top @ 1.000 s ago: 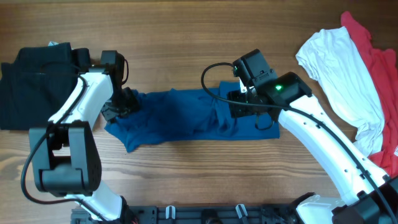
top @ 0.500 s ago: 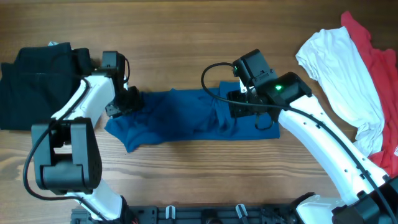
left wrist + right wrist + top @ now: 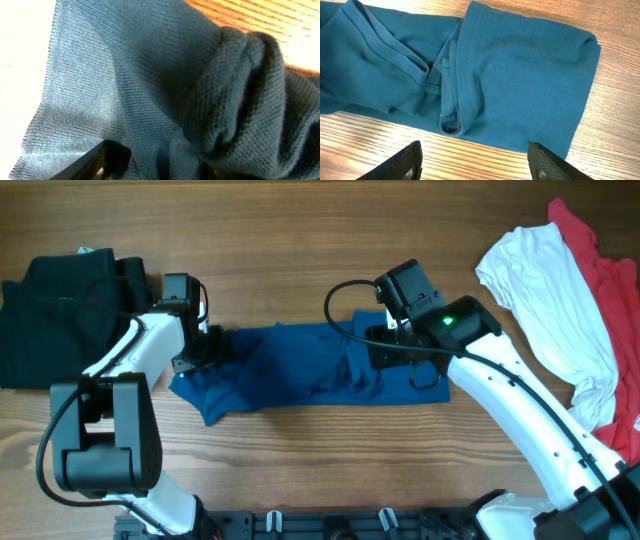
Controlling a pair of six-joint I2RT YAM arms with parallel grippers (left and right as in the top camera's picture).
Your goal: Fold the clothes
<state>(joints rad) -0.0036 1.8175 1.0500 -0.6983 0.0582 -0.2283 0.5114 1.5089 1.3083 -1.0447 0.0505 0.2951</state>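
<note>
The shirt [image 3: 290, 370] lies stretched left to right across the middle of the counter [image 3: 300, 240]. My left tool [image 3: 205, 348] sits at its left end, my right tool [image 3: 378, 352] over its right part. Far left lies a folded garment [image 3: 50, 310]. Far right, a spread garment [image 3: 550, 300] overlaps a crumpled garment [image 3: 615, 290].

Blue shirt [image 3: 520, 85] lay folded on wooden table [image 3: 620, 125], squared folded end at right, seams and hem bunched left of centre. Right gripper [image 3: 477, 161] hovered over near edge, fingers spread wide, holding nothing.
</note>
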